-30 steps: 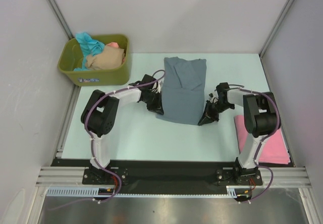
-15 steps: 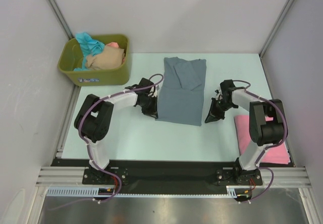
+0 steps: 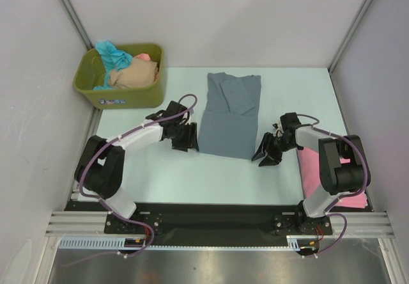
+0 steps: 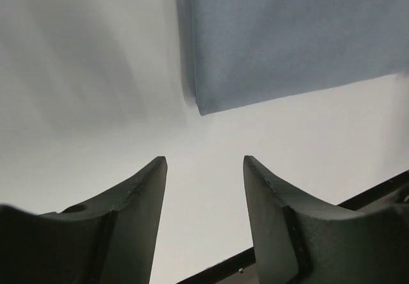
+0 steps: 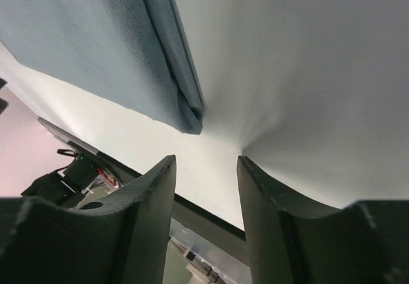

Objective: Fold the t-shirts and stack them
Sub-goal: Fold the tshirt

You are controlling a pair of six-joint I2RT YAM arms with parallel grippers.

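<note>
1. The soft slate grey-blue cloth t-shirt [image 3: 229, 116] lies flat in the middle of the pale tabletop [image 3: 192, 175]. It is already folded into a long narrow panel running away from the arm bases.
2. Its near left corner is seen just ahead of the left gripper [image 3: 187, 140] in the left wrist view. Its doubled near right corner is seen just ahead of the right gripper [image 3: 266, 155] in the right wrist view. Neither corner is touched.
3. Both pairs of jaws are held apart with nothing between them, one gripper beside each long edge at the near end.
4. The step in hand is judged to be a further crosswise fold: the lengthwise folding looks done, and a first crosswise fold too.
5. The next move is judged to call for both near corners to be pinched through all layers and carried together toward the far end, so that the panel is kept square.
6. A flat pink cloth t-shirt [image 3: 307, 172] lies at the right edge of the tabletop, partly hidden by the right arm. It is taken to be the base of the stack.
7. A crumpled teal shirt [image 3: 114, 55], a beige shirt [image 3: 131, 74] and a salmon shirt [image 3: 145, 57] are heaped in the olive-green plastic tub [image 3: 121, 95] at the far left, not yet folded.
</note>
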